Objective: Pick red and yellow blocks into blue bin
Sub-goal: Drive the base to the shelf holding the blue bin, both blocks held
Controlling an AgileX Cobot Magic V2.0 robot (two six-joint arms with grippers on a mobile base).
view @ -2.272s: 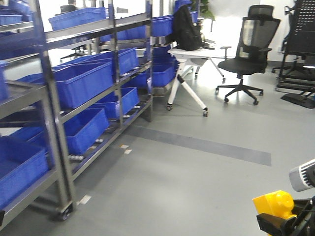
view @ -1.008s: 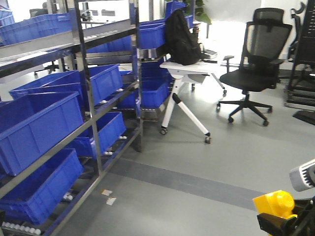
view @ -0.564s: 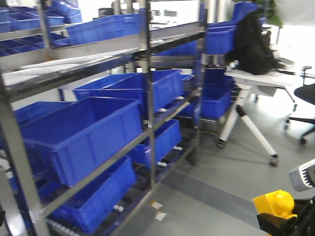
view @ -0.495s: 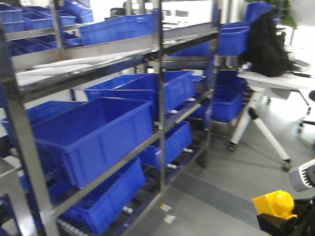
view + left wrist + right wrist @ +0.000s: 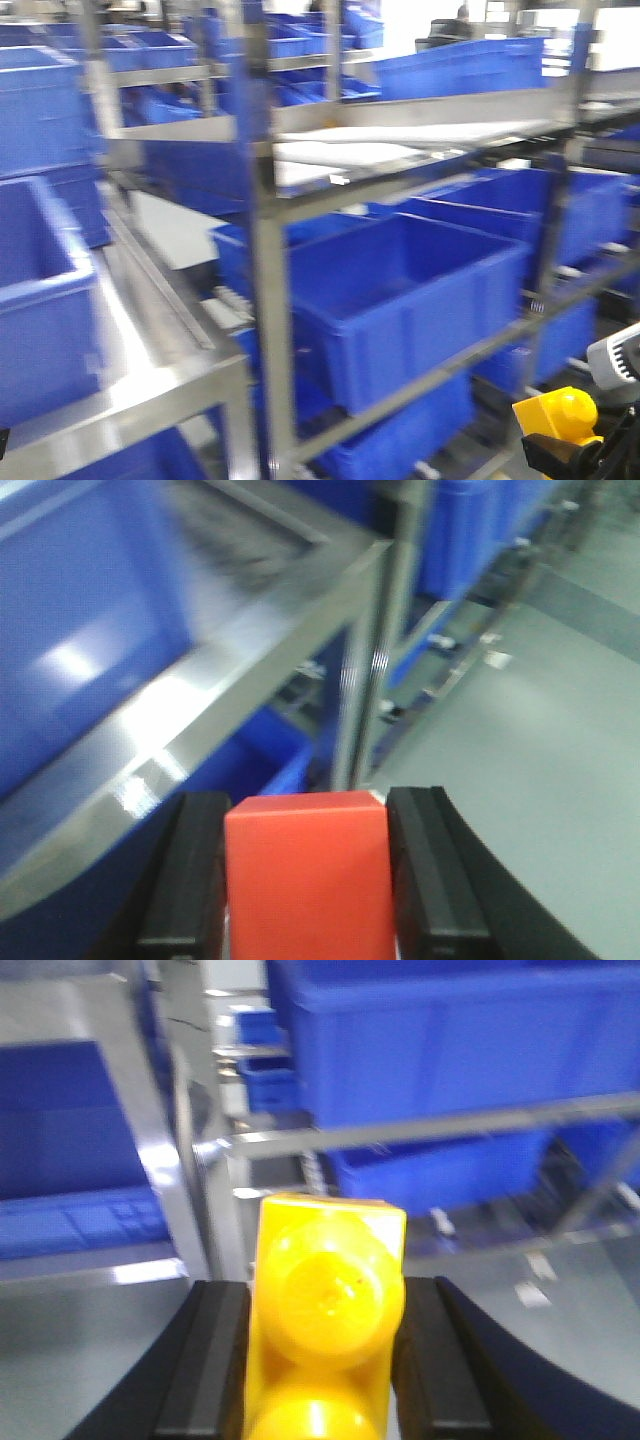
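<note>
Open floor, black chair and white table gone from the front view; in their place only the steel rack, very close and blurred, full of blue crates. Points to a turn and an approach of the robot toward the rack, so to a transport phase near its end. Just behind the rack's front post, on the middle shelf, a wide blue bin with open top, probably the target, though hard to confirm among so many similar crates. Left gripper closed on the red cube, in front of the rack's shelf edge. Right gripper clamped on the yellow brick, round knob toward the wrist camera, in the same low corner of the front view as before, to the right of the rack's post. Both blocks not yet in any bin; next, probably, a reach over the rim
</note>
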